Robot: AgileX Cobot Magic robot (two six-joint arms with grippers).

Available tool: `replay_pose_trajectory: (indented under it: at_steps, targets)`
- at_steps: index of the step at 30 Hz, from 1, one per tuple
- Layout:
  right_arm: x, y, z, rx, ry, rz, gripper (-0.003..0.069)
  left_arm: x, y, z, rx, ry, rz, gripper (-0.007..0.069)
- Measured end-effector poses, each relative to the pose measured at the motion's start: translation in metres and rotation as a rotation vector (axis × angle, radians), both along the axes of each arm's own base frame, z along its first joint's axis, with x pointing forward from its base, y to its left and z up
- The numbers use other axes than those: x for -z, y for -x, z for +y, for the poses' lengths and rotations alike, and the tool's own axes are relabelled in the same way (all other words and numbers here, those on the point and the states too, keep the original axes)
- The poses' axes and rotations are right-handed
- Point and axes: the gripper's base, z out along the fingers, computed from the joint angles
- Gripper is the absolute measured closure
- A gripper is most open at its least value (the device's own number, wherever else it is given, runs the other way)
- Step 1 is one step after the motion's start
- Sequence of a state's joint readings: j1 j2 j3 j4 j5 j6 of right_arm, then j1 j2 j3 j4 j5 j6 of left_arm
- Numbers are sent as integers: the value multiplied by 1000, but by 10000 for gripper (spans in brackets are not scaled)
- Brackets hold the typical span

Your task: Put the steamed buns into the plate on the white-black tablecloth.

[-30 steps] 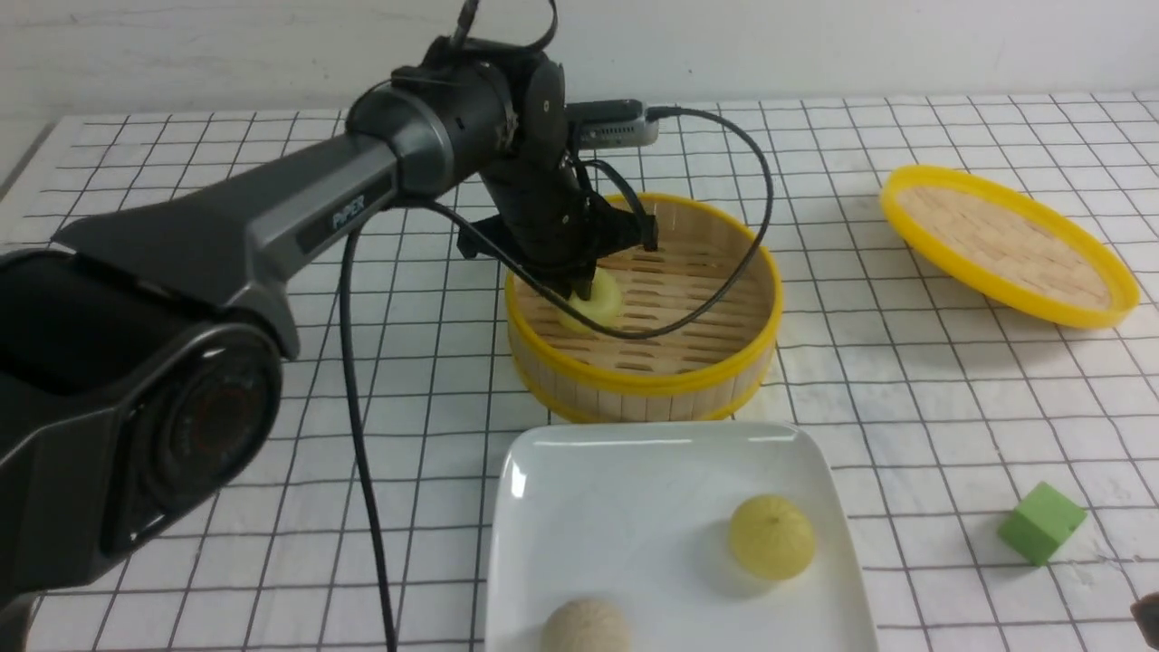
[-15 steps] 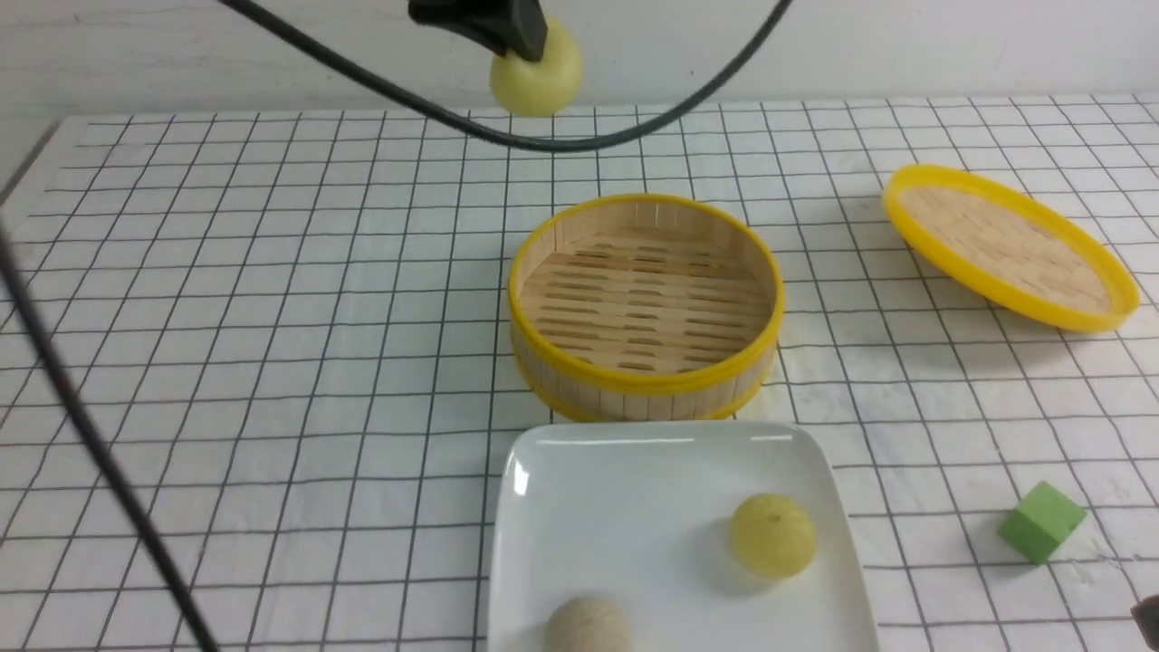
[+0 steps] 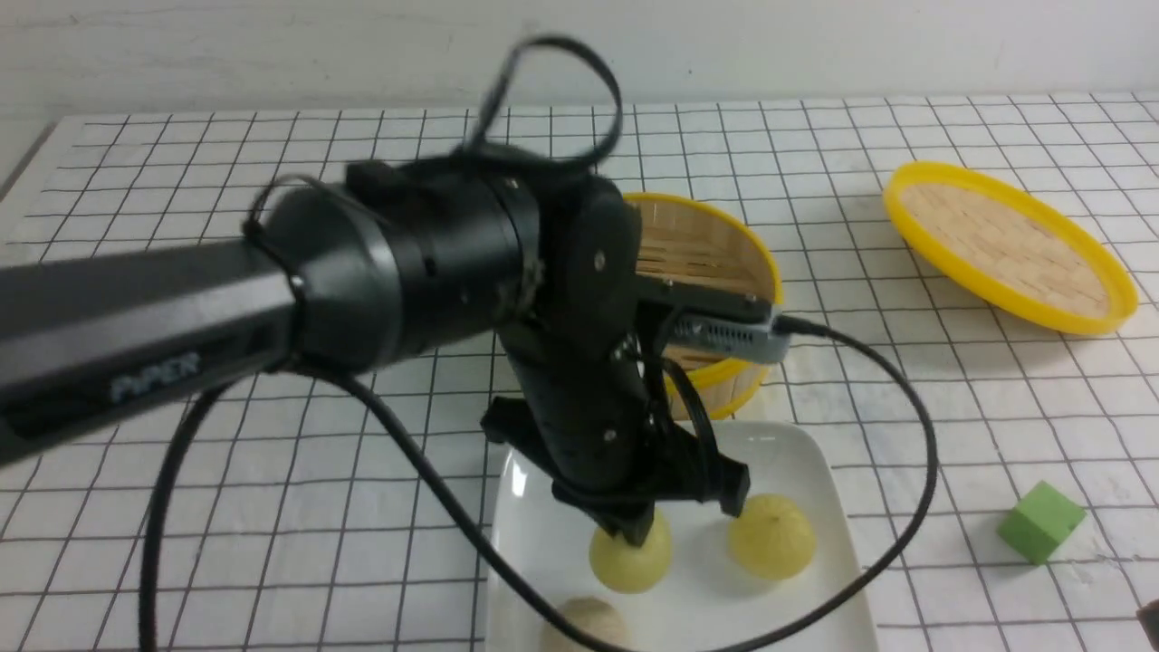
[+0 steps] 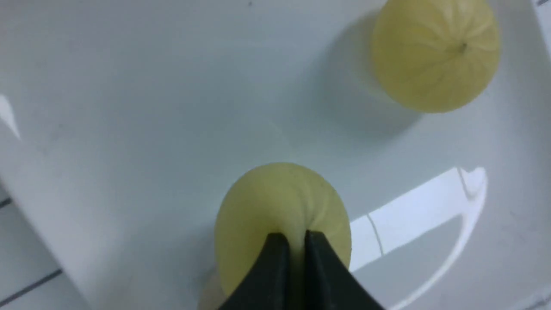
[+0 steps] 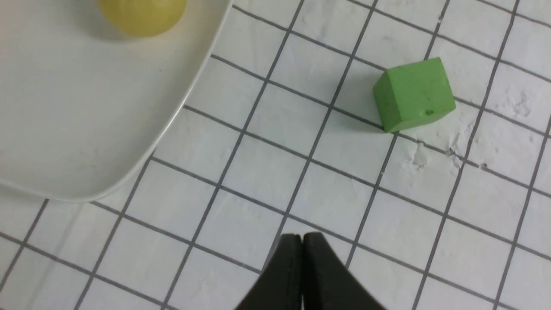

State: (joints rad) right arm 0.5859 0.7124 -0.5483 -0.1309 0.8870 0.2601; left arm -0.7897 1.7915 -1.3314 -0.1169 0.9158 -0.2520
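One pale yellow-green steamed bun (image 3: 631,563) (image 4: 282,202) is down at the middle of the white plate (image 3: 534,534) (image 4: 129,107). My left gripper (image 3: 636,536) (image 4: 295,236) is shut on its top, pinching a fold of it. The other steamed bun (image 3: 771,536) (image 4: 434,56) (image 5: 142,15) lies free on the plate to the right. The plate rests on the white-black tablecloth (image 3: 272,507) (image 5: 301,172). My right gripper (image 5: 302,237) hangs shut and empty over the cloth, right of the plate's corner (image 5: 86,129).
A beige rough ball (image 3: 584,625) lies at the plate's near edge. The bamboo steamer basket (image 3: 724,263) stands behind the plate, partly hidden by my left arm. Its yellow-rimmed lid (image 3: 1005,244) lies far right. A green cube (image 3: 1041,522) (image 5: 413,94) sits right of the plate.
My left arm lifted the bun out of the steamer basket, swung it high, then brought it down into the plate beside the other bun.
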Motion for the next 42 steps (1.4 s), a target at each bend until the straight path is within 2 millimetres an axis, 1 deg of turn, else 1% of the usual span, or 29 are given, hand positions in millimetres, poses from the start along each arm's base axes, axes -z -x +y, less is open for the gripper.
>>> replay_pose_trajectory:
  at_steps: [1,2,3,4,5,6,8,9,10,11,12,13,14,15,16,17,18,19,20,22,24,27,29,33,36,37,38,40,42]
  targets:
    - [-9,2,0,5,-15,2,636,13,-3,-3,-13,1,-9,552]
    - [-12,2,0,6,-16,2,636,14,-4,-3,-15,2,-11,552]
    - [-22,5,-2,10,-30,-2,636,23,-7,-6,-29,6,-18,517]
    - [-28,9,-4,13,-39,-7,635,27,-9,-8,-35,9,-24,489]
    - [-37,14,-7,16,-50,-20,634,30,-11,-9,-50,11,-22,446]
    - [-38,15,-8,18,-49,-16,633,31,-11,-9,-53,12,-22,446]
    - [-52,33,-21,26,-70,-47,633,34,-12,-10,-80,13,-18,356]
    - [-54,36,-23,26,-77,-58,633,34,-12,-10,-85,13,-17,343]
    - [-61,49,-32,31,-95,-85,633,34,-12,-9,-93,11,-18,293]
    - [-65,61,-40,34,-119,-120,633,33,-12,-9,-93,9,-22,267]
    - [-66,63,-41,34,-126,-129,633,33,-13,-9,-93,9,-23,258]
    - [-67,71,-47,37,-145,-151,633,31,-12,-8,-92,9,-27,242]
    - [-68,89,-58,43,-201,-219,631,25,-12,-8,-90,13,-38,221]
    - [-68,89,-58,44,-202,-219,631,24,-12,-8,-89,13,-40,219]
    - [-68,105,-69,50,-263,-292,630,13,-12,-7,-85,29,-65,209]
    - [-66,113,-74,51,-295,-332,630,5,-12,-6,-84,42,-80,207]
    - [-65,114,-75,51,-301,-339,630,5,-12,-6,-83,42,-82,206]
    - [-59,121,-80,48,-338,-392,630,-3,-12,-5,-82,55,-100,204]
    - [-54,123,-81,42,-370,-442,630,-11,-11,-5,-82,72,-115,203]
    - [-46,118,-77,29,-399,-497,631,-18,-10,-4,-82,86,-129,203]
    - [-36,106,-68,11,-424,-541,648,-18,-10,-4,-81,87,-130,213]
    - [-30,98,-62,0,-439,-560,664,-18,-9,-4,-81,83,-125,240]
    - [-29,92,-55,-13,-476,-586,675,-18,-10,-3,-78,77,-128,307]
    - [-37,89,-53,-37,-521,-685,675,-18,-10,-3,-77,74,-128,447]
    - [-36,85,-50,-46,-538,-737,675,-18,-10,-3,-74,70,-133,545]
    - [-36,84,-50,-47,-540,-744,675,-18,-10,-3,-74,70,-133,558]
    - [-33,82,-48,-49,-538,-754,675,-18,-10,-3,-74,70,-133,599]
    - [-29,80,-47,-51,-537,-758,675,-18,-10,-3,-73,68,-135,622]
    - [-28,79,-46,-52,-536,-759,673,-18,-10,-3,-73,67,-136,622]
